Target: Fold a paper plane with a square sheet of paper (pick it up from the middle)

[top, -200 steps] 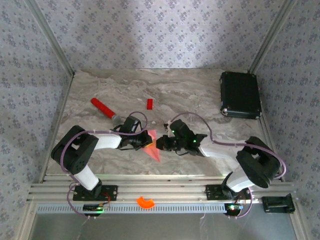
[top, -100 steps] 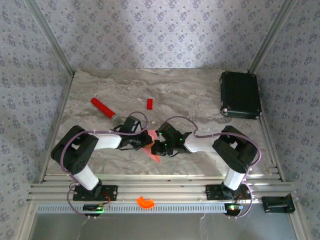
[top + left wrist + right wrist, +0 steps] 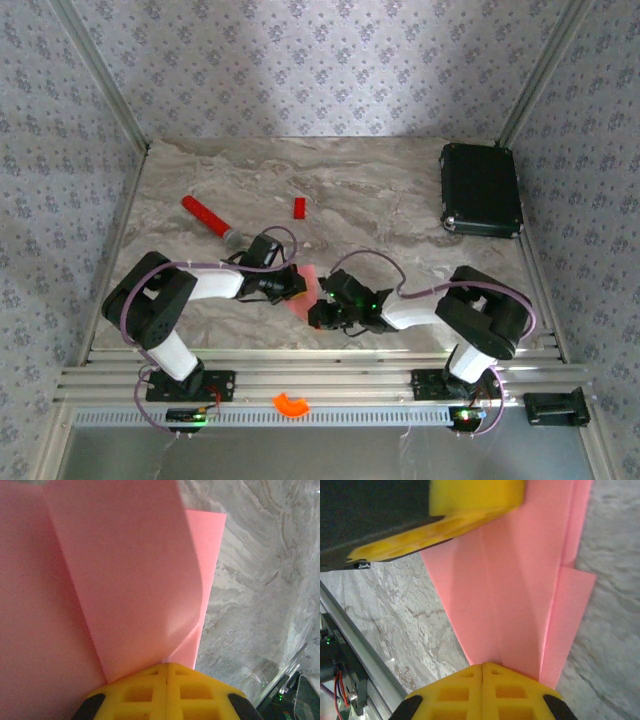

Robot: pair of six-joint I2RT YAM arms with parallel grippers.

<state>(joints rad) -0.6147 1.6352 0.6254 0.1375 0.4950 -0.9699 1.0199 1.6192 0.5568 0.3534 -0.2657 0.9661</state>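
Salmon-pink, dart-creased: found the paper plane [image 3: 520,580] mostly folded, clamped by left gripper [image 3: 167,676] and right gripper [image 3: 482,676], wing folds seemingly outstanding.

Soft, even light fills the top view, brightest on the middle of the far wall [image 3: 330,70]. The tabletop [image 3: 400,190] shows no glare and only faint shadows, and detail there is slightly grainy. In the wrist views the paper [image 3: 125,580] glows evenly, with gentle shading along its folds. The left claw [image 3: 167,677] and right claw [image 3: 482,677] look soft-focused.
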